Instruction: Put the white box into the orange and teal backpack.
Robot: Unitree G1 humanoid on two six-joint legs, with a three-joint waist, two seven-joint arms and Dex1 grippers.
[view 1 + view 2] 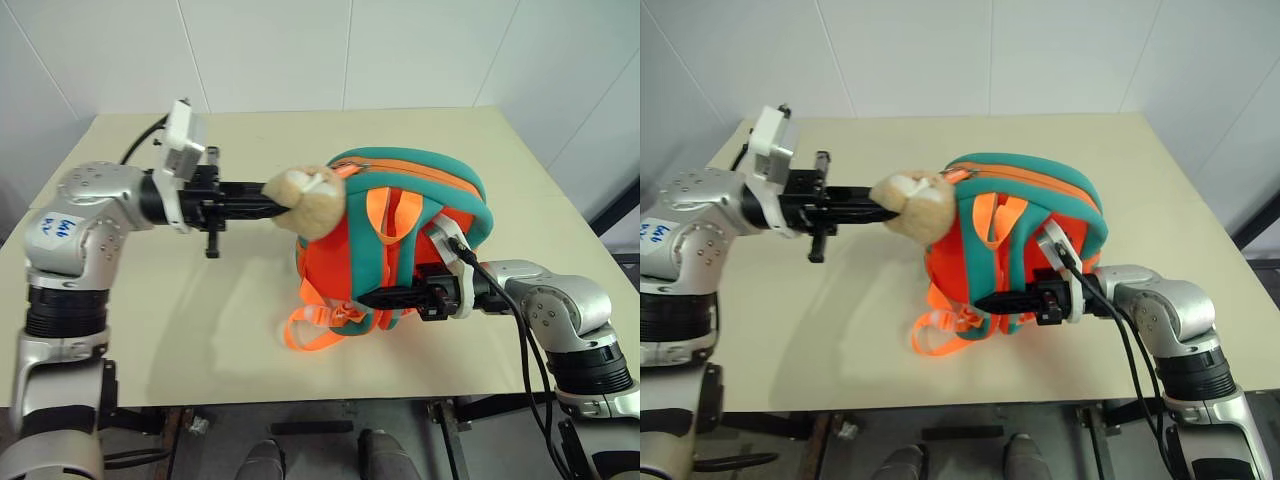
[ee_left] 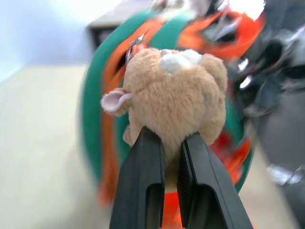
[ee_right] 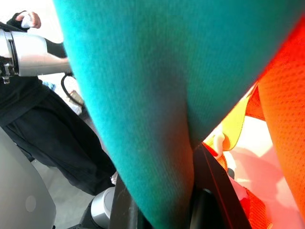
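Backpack stands mid-table; left gripper jaws clamped on its plush head; right gripper jaws pinching a teal strap; zipper looks closed; white box unseen, so apparently already packed.

backpack: orange, teal trim | plush head: tan | table: cream

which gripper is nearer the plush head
Left. The left gripper is shut on the plush head itself; the right gripper is lower down, clamped on the backpack's teal strap.
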